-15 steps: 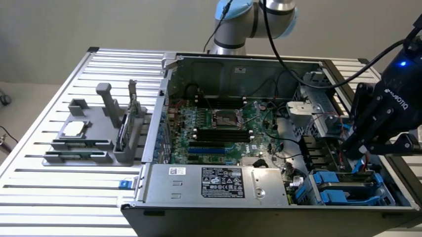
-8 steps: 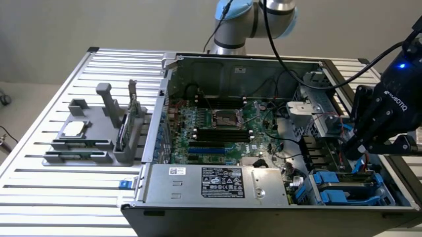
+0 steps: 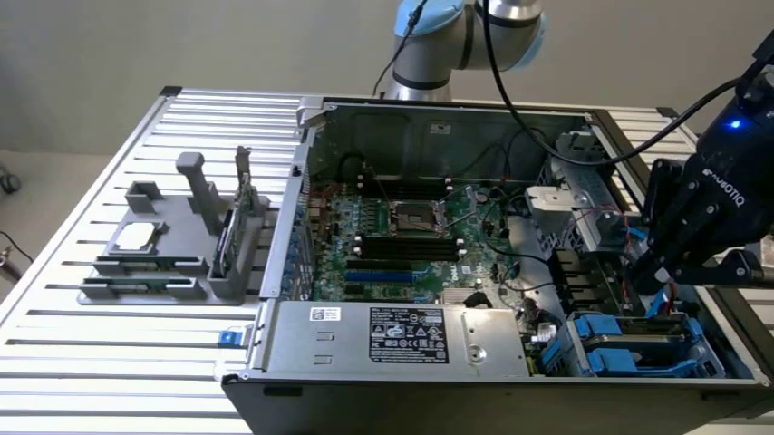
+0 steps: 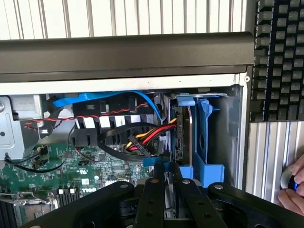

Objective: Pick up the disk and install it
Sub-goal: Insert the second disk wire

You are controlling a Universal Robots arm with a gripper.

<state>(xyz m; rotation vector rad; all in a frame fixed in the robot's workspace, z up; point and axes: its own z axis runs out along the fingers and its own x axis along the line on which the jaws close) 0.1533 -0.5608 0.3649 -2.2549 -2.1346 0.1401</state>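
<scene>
We see the gripper [image 3: 662,272] low inside the open case [image 3: 423,113], at the corner by the drive bays on the exterior view's right. In the wrist view its black fingers [image 4: 151,202] stand close together, clamped on the edge of the disk [image 4: 180,135], which hangs upright in its blue carrier [image 4: 205,142] inside the bay, set apart from the case's grey side wall.

Crowding it on the board side are a bundle of red, yellow and black wires [image 4: 145,135], a flat black cable [image 4: 114,149] and a blue ribbon cable [image 4: 102,99] arching over a black ribbed fan housing [image 4: 95,130]. The green board [image 3: 405,231] lies beyond, dense with small parts, slots and a square silver socket. A grey, labelled power box [image 3: 405,337] fills the case's near edge. Further blue carriers [image 3: 617,349] sit in the bay near that corner.

On the slatted metal table [image 3: 121,353], well apart toward the exterior view's left, stands a grey plastic rack [image 3: 181,249] with a small silver chip [image 3: 133,236] on it. A hand [image 4: 294,187] rests at the table's edge, beside a black keyboard [image 4: 280,59].
</scene>
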